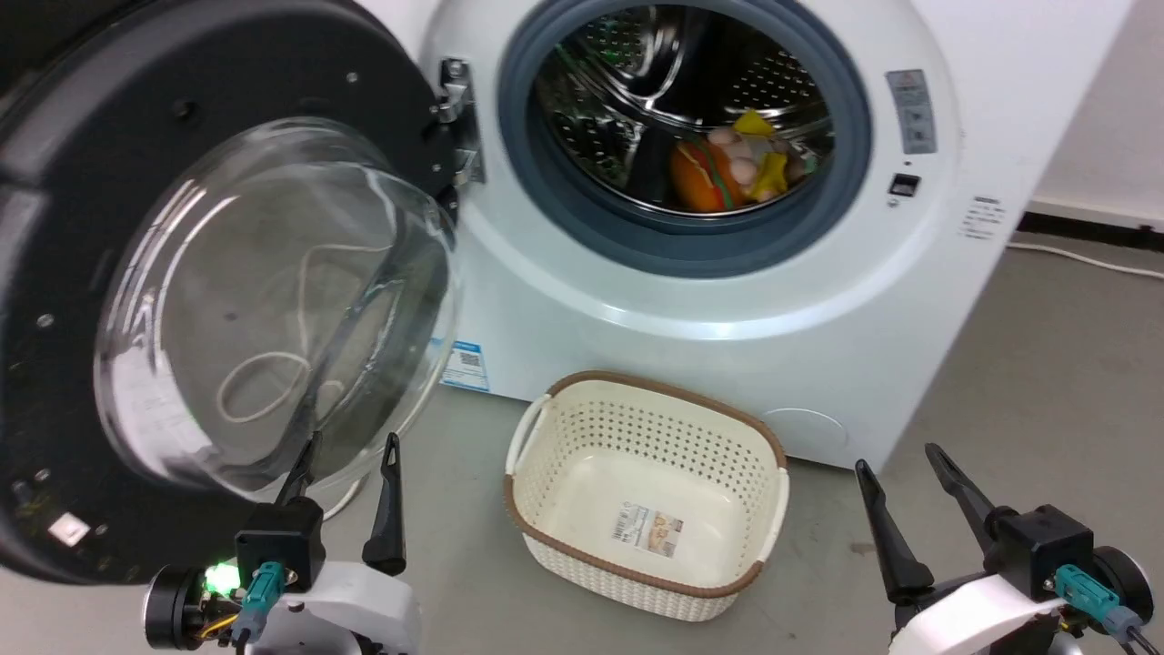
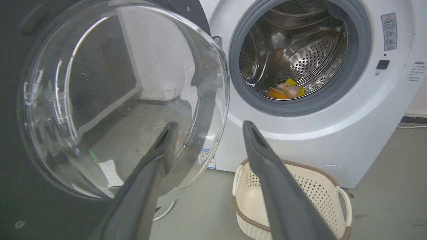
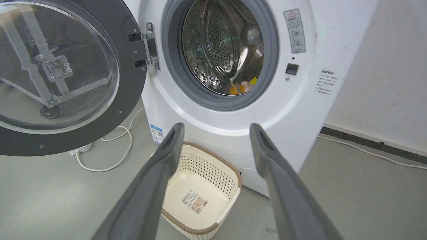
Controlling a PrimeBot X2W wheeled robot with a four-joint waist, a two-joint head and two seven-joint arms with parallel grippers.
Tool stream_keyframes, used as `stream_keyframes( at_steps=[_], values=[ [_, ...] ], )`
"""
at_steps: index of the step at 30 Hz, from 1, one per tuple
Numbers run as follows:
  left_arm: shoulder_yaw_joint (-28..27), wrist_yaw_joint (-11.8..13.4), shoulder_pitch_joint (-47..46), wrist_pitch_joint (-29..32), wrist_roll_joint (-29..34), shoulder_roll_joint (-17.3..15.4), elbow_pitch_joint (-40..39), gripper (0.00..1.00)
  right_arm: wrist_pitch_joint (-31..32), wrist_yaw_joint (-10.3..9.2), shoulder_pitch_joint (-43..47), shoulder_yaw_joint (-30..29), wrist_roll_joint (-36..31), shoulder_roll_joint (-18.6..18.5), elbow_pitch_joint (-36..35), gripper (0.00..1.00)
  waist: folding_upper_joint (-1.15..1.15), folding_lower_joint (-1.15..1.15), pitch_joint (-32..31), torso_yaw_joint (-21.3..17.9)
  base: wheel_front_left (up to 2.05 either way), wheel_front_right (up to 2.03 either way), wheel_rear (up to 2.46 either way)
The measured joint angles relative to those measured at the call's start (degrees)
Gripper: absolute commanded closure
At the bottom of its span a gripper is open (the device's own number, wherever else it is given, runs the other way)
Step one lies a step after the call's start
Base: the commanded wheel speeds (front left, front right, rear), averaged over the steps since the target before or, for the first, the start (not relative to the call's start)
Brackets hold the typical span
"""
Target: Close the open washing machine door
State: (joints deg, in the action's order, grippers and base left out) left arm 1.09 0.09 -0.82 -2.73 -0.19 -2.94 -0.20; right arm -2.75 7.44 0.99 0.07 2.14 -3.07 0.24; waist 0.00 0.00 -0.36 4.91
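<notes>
The white washing machine (image 1: 691,300) stands with its drum (image 1: 637,82) uncovered; the washing machine door (image 1: 136,109) hangs swung wide on its hinge (image 1: 455,118), left of the opening. A cream basket (image 1: 657,387) sits on the floor (image 1: 1046,364) just before the machine. The left hand (image 1: 353,438), fingers spread and empty, hovers near the door's glass bowl (image 1: 273,300); the right hand (image 1: 896,457), likewise spread and empty, is well apart from it. Soft toys (image 1: 727,168) lie in the drum

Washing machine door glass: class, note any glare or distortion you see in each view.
Head view: the washing machine door glass carries white glare streaks. Left wrist view: its bowl bends the lines seen through it and shows green glints. Right wrist view: little glare, but the wide lens leans the washing machine.
</notes>
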Motion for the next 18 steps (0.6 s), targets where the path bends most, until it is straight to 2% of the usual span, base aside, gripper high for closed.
stream_keyframes(
  at_steps=[18],
  values=[
    [-0.7,2.0,1.6,-2.3,-0.6,-0.1,-2.6,0.00,-2.3,0.00,-1.6,4.9,0.5,-0.1,1.8,0.00,0.00,0.00,0.9,6.1,-0.01,-0.01,-0.01]
  ],
)
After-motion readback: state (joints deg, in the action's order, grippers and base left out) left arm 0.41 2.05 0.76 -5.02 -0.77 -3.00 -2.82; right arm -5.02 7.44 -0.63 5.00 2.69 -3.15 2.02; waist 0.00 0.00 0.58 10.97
